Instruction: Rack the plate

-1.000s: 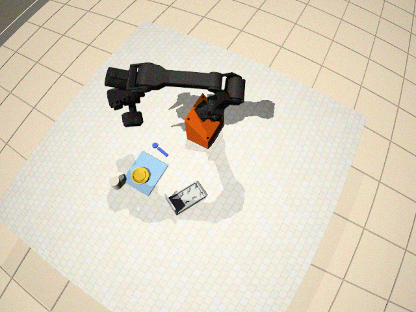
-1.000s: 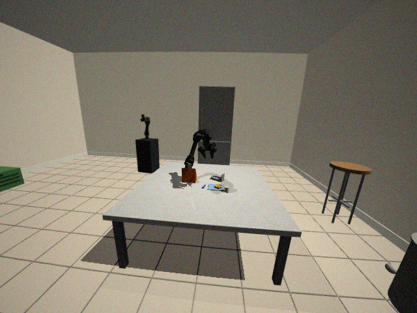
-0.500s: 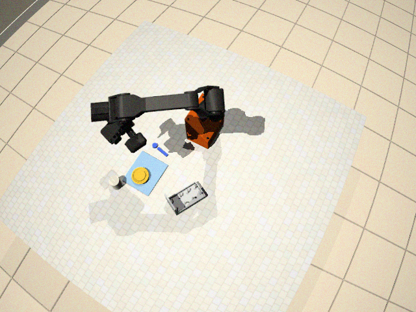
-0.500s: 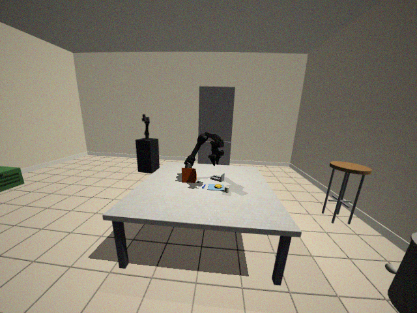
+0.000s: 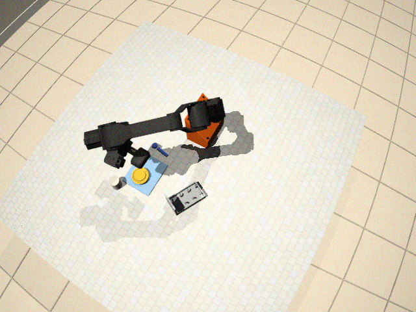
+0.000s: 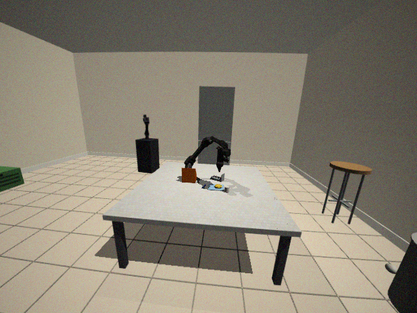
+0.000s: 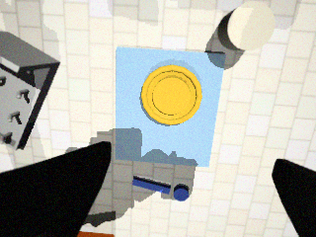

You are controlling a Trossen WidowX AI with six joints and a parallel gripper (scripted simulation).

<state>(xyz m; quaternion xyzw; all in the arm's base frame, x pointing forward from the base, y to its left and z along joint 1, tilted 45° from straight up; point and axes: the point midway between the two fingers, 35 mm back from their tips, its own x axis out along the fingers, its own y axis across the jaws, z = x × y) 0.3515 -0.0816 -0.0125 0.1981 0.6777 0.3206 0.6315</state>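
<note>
The yellow plate (image 5: 140,175) (image 6: 217,186) (image 7: 171,95) lies flat on a light blue mat (image 5: 147,189) (image 7: 129,114). My gripper (image 6: 219,171) (image 7: 191,158) is open and empty, pointing down high above the table; in the wrist view its fingers stand wide at the lower left and lower right, with the plate beyond them in the upper middle. The grey dish rack (image 5: 186,197) (image 6: 217,177) (image 7: 31,116) stands apart from the mat, with small dark prongs inside and a taller panel at one end. Part of it is cut off in the wrist view.
A cream cylindrical cup (image 5: 116,182) (image 6: 227,190) (image 7: 252,26) stands beside one mat corner. A small blue utensil (image 5: 162,151) (image 7: 151,185) lies near the mat's opposite side, towards the orange arm base (image 5: 203,134) (image 6: 189,175).
</note>
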